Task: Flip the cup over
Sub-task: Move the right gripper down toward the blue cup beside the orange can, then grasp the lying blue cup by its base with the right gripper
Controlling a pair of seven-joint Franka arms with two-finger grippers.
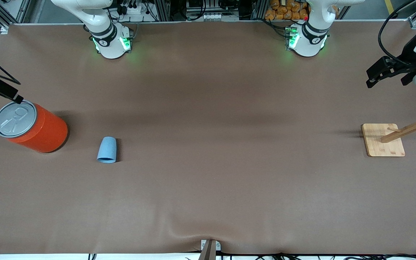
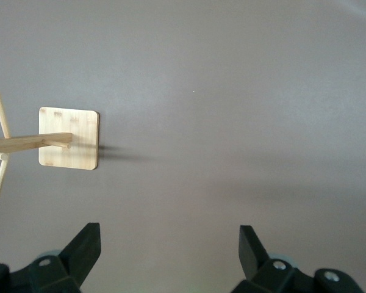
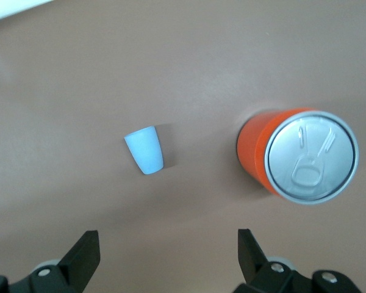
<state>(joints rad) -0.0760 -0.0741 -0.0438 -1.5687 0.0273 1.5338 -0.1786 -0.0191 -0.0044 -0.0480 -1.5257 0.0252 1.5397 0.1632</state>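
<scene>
Both my claws spread, holding nothing.

My right gripper hangs over the table's right-arm end, above the blue cup lying on its side beside the orange can. My left gripper waits over the wooden rack. No lettering shows.
</scene>
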